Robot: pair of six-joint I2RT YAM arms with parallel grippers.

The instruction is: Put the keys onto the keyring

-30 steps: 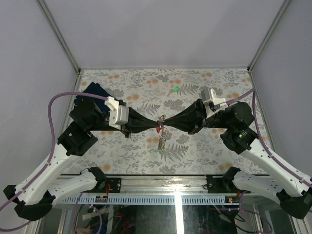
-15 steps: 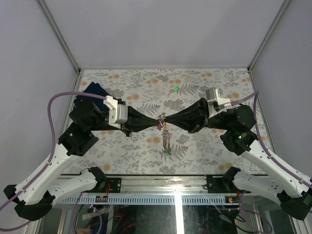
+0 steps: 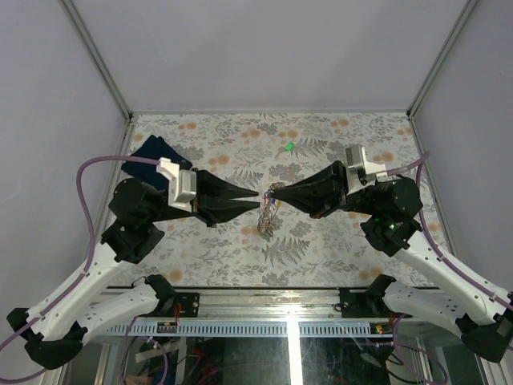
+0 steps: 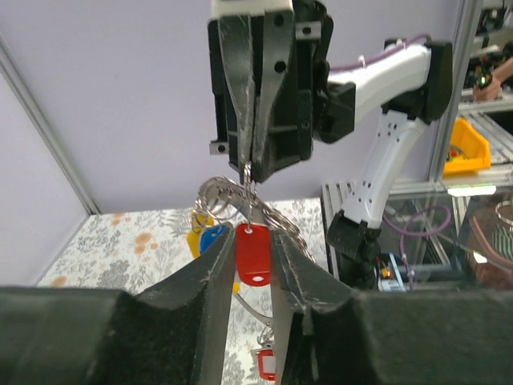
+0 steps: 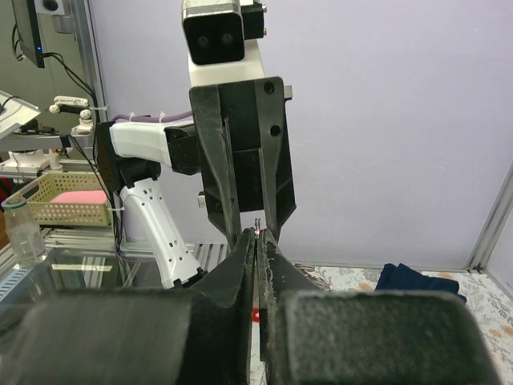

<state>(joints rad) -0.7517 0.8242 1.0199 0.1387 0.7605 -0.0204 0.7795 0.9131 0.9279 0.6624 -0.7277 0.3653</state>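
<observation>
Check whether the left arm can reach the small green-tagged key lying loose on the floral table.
Probably yes. The small green-tagged key lies alone past the left claw, nothing on it, and that claw's jaws stand parted. Only the right claw, shut on the thin silvery keyring, sits nearby.

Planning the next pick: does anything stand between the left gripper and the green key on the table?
Nothing visible lies on the table between them. The green key sits alone beyond the left gripper; the right gripper, shut on the keyring, hangs close beside that path.
</observation>
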